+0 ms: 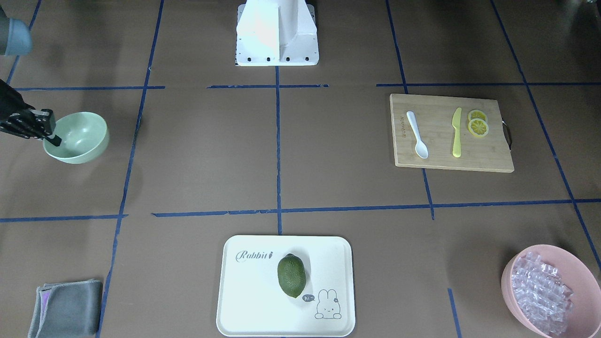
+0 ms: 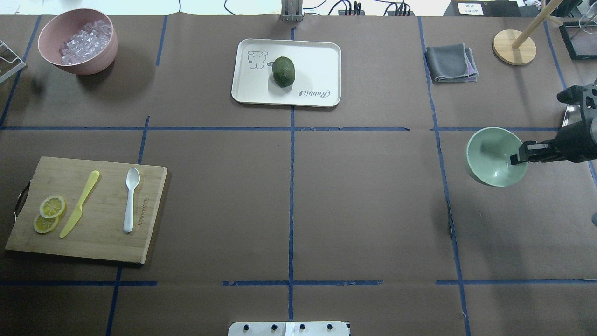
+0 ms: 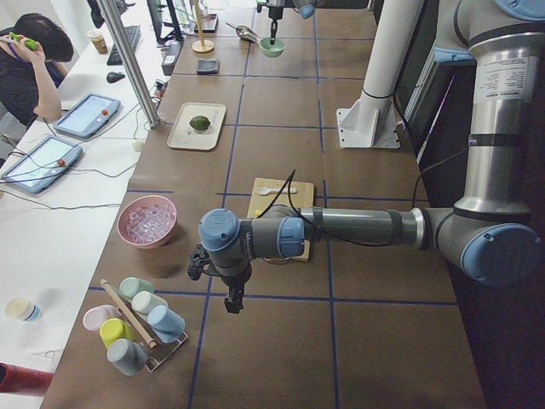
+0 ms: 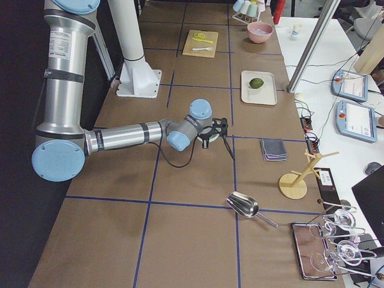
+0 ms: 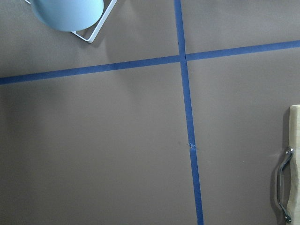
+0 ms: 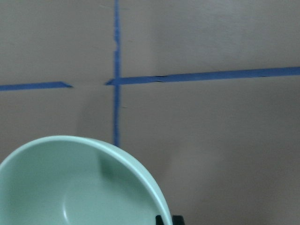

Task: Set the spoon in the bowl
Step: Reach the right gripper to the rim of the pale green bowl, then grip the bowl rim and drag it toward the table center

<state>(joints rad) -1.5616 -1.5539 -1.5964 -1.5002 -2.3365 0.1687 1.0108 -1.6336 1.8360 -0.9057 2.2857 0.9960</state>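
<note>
The spoon [image 2: 131, 199] lay far across the table [image 2: 298, 210] from my right claw [image 2: 513, 160], which was clamped on the rim of the bowl [image 2: 487, 151]. My left claw [image 3: 232, 302] hung nearer; it was open.

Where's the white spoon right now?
In the overhead view the spoon lies on the wooden cutting board at the left, just right of the yellow knife.

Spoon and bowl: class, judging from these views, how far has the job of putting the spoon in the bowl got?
Done: nothing; the bowl is empty. In hand: the right hand appears closed on the bowl's rim. Left: the spoon lies untouched on the cutting board across the table, the left hand hanging near that board. The spoon needs picking up and carrying to the bowl.
</note>
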